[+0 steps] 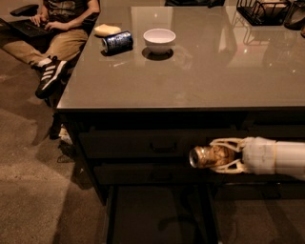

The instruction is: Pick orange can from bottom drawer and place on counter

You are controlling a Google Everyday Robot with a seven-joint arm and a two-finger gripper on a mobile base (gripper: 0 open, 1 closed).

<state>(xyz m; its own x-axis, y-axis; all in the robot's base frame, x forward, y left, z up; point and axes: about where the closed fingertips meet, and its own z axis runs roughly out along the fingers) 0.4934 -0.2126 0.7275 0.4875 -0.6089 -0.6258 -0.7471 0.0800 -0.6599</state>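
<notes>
My gripper [217, 156] comes in from the right, in front of the drawer fronts, and is shut on the orange can [205, 156]. The can lies on its side with its silver top facing left. It hangs above the open bottom drawer [157, 214], whose dark floor shows below. The counter [190, 71] spreads above, glossy grey-beige with a dark edge. The can is below the counter's front edge.
A blue can [117, 41] lies on its side at the counter's far left, beside a white bowl [159, 40] and a yellowish item [106, 29]. A wire rack [264, 10] stands at the far right. A seated person [52, 33] is left of the counter.
</notes>
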